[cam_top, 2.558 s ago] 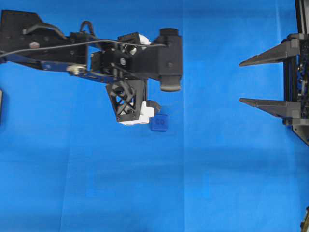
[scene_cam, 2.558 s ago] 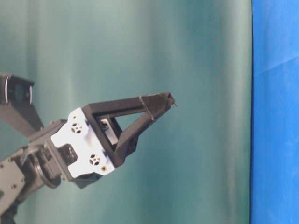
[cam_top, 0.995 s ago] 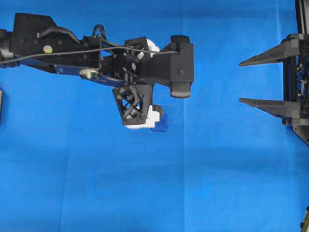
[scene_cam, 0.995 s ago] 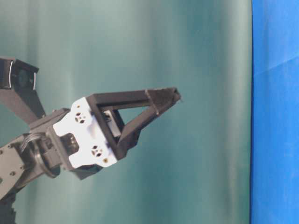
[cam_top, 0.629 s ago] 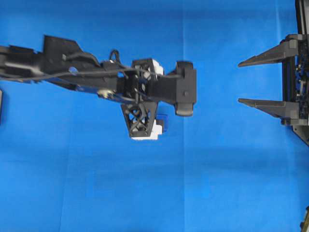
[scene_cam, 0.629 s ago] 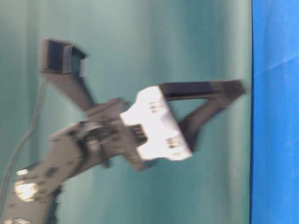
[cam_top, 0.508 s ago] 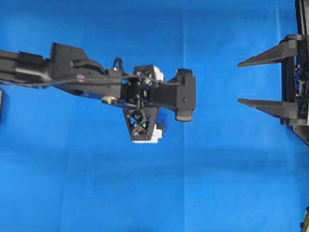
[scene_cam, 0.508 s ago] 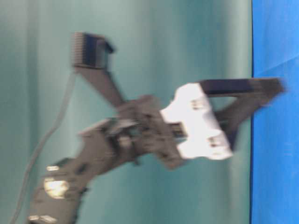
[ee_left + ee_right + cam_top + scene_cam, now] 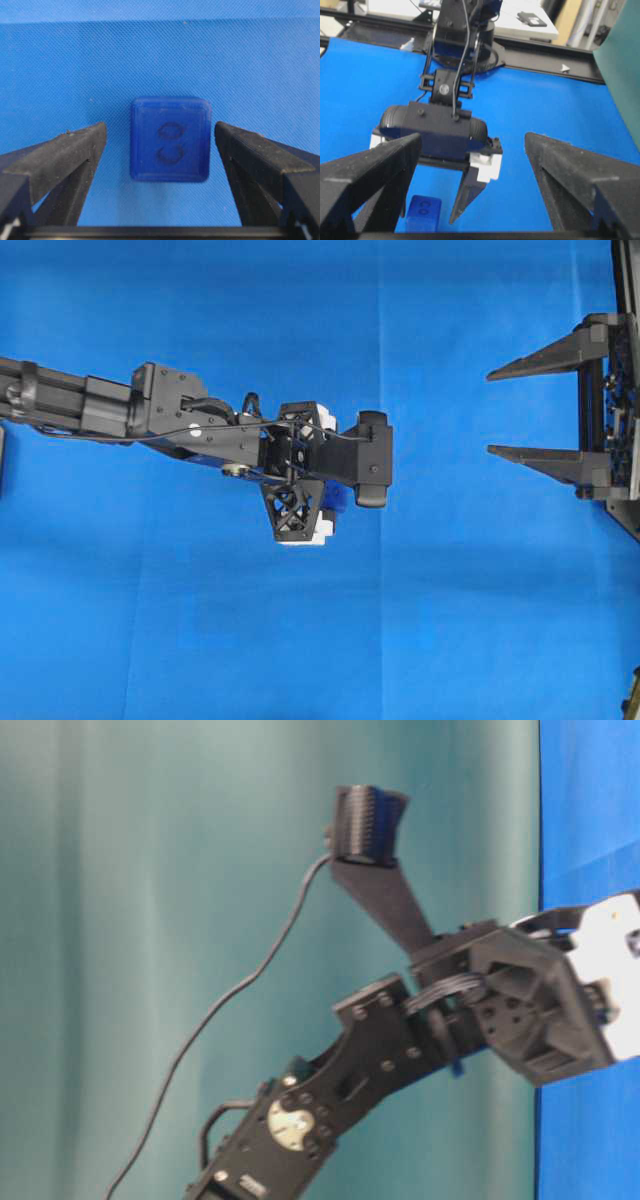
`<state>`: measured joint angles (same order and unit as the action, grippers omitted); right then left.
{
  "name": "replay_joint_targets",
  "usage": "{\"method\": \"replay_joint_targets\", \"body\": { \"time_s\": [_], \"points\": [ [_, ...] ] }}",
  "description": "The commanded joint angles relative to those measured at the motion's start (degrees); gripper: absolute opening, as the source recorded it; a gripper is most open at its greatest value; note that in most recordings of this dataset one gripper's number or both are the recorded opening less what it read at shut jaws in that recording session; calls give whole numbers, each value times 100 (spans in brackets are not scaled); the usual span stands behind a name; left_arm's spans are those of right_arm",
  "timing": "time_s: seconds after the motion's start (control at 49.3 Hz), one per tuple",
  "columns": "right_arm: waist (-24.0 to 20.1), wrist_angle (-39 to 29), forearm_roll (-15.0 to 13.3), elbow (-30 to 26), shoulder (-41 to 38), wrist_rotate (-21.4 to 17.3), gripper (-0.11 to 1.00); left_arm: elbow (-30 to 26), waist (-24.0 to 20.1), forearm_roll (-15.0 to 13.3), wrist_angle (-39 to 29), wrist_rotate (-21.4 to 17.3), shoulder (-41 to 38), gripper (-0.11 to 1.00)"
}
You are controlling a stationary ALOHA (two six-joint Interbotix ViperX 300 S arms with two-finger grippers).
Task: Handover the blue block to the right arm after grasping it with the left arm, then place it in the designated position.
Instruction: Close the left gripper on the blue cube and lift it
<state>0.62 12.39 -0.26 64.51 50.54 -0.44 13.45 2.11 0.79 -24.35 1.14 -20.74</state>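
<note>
The blue block [image 9: 170, 139] is a small dark-blue cube lying on the blue cloth. My left gripper [image 9: 160, 131] is open, pointing down over the block with one black finger on each side. A clear gap shows on both sides, so neither finger touches it. In the overhead view the left gripper [image 9: 318, 490] covers only part of the block. My right gripper [image 9: 490, 412] is open and empty at the right edge, far from the block. From the right wrist view the block [image 9: 424, 212] sits beside a finger [image 9: 467, 192] of the left gripper.
Blue cloth [image 9: 450, 620] covers the table all around. The left arm [image 9: 500, 1010] reaches across from the left, with a cable looping off it. A green backdrop [image 9: 200, 870] stands behind the table. A black rail and a white desk [image 9: 530, 22] lie beyond the far edge.
The left arm has stretched out and lowered, bringing its open gripper down around the block. The block and the right gripper have stayed put.
</note>
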Motion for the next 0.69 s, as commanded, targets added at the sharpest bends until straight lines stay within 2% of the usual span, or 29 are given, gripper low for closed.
{"method": "replay_joint_targets", "body": {
  "time_s": [0.0, 0.508, 0.589, 0.67],
  "points": [
    [9, 44, 9, -132, -35, 9, 98, -62, 18, 0, 88, -18, 44, 93],
    [18, 26, 0, -132, -44, 9, 98, -79, 35, 0, 79, -9, -18, 90],
    [18, 18, 0, -132, -44, 9, 98, -97, 44, 0, 79, 9, -18, 78],
    [18, 18, 0, -132, -35, 9, 98, -97, 44, 0, 79, 9, -18, 54]
  ]
}}
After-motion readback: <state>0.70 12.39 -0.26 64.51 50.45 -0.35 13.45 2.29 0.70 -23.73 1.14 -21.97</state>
